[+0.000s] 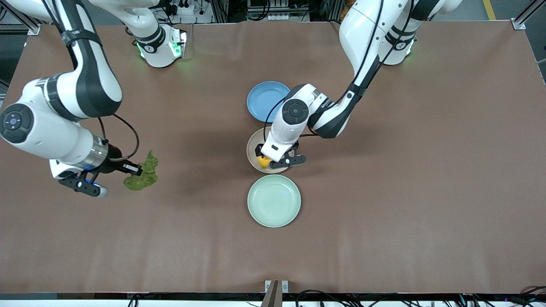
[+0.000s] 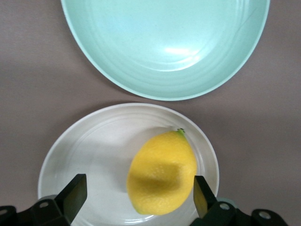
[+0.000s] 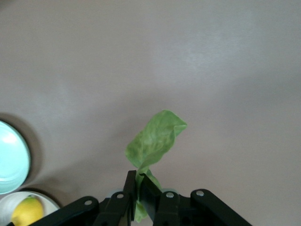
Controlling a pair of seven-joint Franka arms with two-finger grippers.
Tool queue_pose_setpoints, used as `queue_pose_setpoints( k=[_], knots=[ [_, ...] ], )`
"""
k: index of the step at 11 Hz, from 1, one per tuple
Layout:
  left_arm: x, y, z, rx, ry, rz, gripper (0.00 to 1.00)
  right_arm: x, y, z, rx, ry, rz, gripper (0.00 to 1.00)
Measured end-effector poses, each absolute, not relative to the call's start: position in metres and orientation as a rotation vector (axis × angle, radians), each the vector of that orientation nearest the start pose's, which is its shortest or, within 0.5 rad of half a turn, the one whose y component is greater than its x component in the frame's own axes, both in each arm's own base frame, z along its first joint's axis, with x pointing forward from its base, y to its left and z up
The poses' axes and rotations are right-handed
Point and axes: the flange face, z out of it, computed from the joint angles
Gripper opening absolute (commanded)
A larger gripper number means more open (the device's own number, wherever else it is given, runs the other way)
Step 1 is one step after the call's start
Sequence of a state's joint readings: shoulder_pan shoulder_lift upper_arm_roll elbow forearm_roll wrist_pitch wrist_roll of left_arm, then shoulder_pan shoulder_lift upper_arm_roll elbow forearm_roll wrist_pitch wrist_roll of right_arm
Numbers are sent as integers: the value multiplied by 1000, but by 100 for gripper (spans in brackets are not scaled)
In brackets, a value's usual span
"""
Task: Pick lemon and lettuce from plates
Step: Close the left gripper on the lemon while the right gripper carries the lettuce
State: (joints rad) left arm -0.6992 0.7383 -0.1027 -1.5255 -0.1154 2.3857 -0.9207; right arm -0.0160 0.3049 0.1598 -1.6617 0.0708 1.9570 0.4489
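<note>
The yellow lemon (image 2: 162,172) lies on the beige plate (image 2: 70,146), also seen from the front as the lemon (image 1: 264,162) on the beige plate (image 1: 252,147). My left gripper (image 2: 139,195) is low over that plate, open, one finger on each side of the lemon and not closed on it. The mint green plate (image 1: 274,200) lies bare, just nearer to the front camera. My right gripper (image 1: 133,169) is shut on the crinkled green lettuce (image 1: 143,175), which hangs over bare table toward the right arm's end. In the right wrist view the lettuce (image 3: 157,139) is pinched between the fingers (image 3: 133,188).
A blue plate (image 1: 264,100) lies beside the beige plate, farther from the front camera, partly under the left arm's wrist. All three plates line up in the table's middle. Brown tabletop (image 1: 405,192) spreads around them.
</note>
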Motion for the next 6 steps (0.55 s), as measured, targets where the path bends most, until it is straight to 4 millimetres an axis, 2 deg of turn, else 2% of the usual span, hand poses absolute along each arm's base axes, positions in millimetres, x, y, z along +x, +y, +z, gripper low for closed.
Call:
queue_pose_setpoints(
  k=[3,6],
  knots=[
    [503,-523,226,-3318,-372,54,100,630,50,419,-2998,526,101,0],
    [496,-528,210,-3313,-370,63,100,620,28,396,-3009,476,140,0]
  ],
)
